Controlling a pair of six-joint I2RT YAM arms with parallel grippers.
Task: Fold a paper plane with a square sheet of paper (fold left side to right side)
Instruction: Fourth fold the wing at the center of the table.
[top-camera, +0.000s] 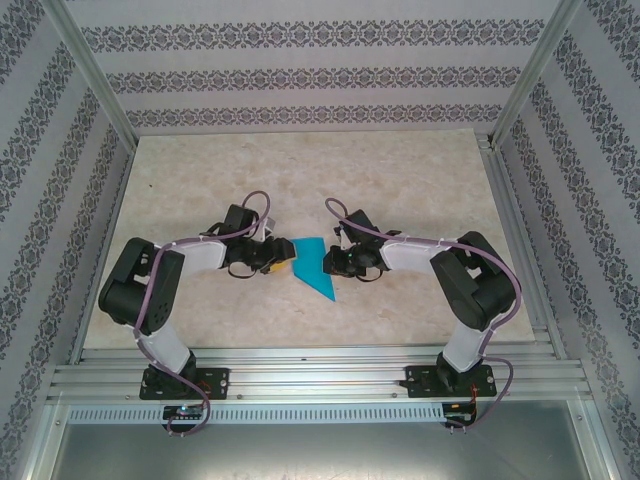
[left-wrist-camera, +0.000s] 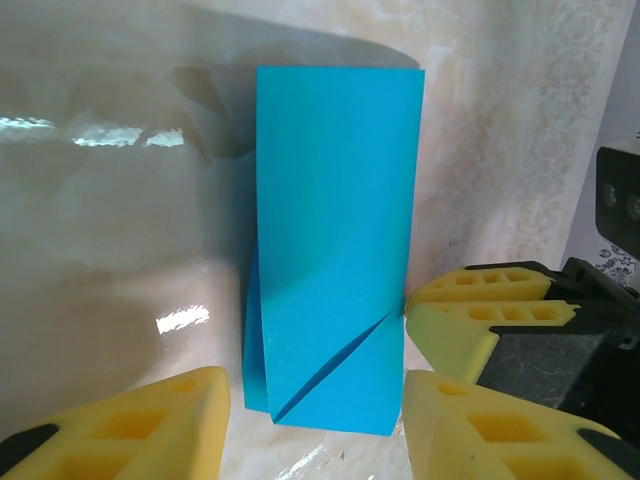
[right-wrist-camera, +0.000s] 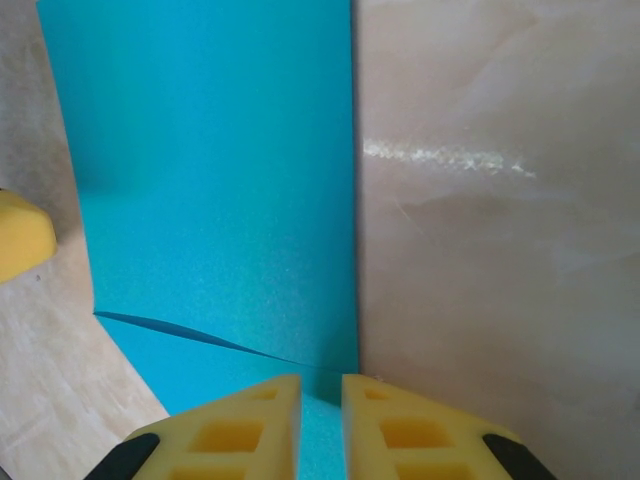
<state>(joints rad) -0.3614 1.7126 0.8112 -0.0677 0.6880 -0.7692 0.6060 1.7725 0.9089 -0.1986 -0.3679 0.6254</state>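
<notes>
The turquoise-blue sheet of paper (top-camera: 313, 265) lies mid-table, folded into a long narrow strip (left-wrist-camera: 335, 230) with a diagonal flap slightly lifted at its near end. My left gripper (left-wrist-camera: 315, 392) is open, its yellow fingers (left-wrist-camera: 140, 430) either side of the strip's near end without touching it; it sits just left of the paper (top-camera: 273, 262). My right gripper (top-camera: 331, 263) comes in from the right, its fingers nearly together (right-wrist-camera: 321, 385) on the paper's edge (right-wrist-camera: 220, 200) where the flap's crease ends (left-wrist-camera: 408, 308). Blue shows in the slit between them.
The marble-patterned tabletop (top-camera: 420, 190) surrounds the paper. Patterned walls and aluminium posts (top-camera: 95, 75) close in the left, right and back. A rail (top-camera: 320, 380) runs along the near edge by the arm bases.
</notes>
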